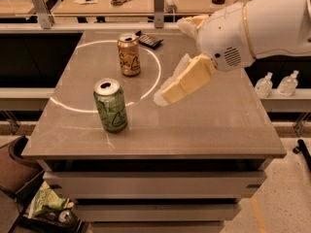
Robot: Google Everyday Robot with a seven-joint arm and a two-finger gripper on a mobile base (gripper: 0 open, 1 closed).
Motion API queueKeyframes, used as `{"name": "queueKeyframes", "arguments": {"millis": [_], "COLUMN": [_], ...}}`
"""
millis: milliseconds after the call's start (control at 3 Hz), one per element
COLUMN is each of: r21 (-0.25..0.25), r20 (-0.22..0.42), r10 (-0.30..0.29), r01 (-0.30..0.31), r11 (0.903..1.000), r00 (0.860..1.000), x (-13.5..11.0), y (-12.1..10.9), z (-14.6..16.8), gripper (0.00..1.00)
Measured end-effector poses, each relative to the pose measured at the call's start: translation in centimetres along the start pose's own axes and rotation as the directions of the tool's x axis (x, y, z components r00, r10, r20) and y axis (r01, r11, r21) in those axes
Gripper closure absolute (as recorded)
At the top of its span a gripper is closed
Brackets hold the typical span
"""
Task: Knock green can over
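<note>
The green can (111, 105) stands upright near the front left of the grey table (209, 125), with a silver top and pale triangular markings. My gripper (167, 95) reaches in from the right on the white arm. Its pale yellow fingers (187, 79) point down and left, above the table's middle. It is to the right of the green can, about a can's width away, and touches nothing.
A gold-brown can (129, 54) stands upright further back, behind the green can. A small dark flat object (148, 40) lies at the table's back edge. Two clear bottles (277, 84) stand off the table to the right. A bag (46, 200) lies on the floor at front left.
</note>
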State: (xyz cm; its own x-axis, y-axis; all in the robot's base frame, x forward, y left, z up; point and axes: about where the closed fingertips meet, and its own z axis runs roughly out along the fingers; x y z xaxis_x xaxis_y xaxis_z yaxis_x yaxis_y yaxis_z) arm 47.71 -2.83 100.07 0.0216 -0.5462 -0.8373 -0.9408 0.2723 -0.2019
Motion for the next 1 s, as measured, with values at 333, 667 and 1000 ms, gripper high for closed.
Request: {"name": "queueKeyframes", "arguments": {"millis": [333,667,1000], "r21": [-0.003,-0.011,-0.011], "r20": [0.025,0.076,0.142], "r10": [0.034,0.076,0.099], "r01": [-0.034,-0.075,-0.098], "r11": [0.9994,0.9971,0.9951], "r00": [0.999,0.994,0.985], "x": [1.1,3.2,5.0], "y": [-0.5,-1.1,-1.3], "z": [0.7,2.4,4.1], "gripper": [0.00,0.00,0.00]}}
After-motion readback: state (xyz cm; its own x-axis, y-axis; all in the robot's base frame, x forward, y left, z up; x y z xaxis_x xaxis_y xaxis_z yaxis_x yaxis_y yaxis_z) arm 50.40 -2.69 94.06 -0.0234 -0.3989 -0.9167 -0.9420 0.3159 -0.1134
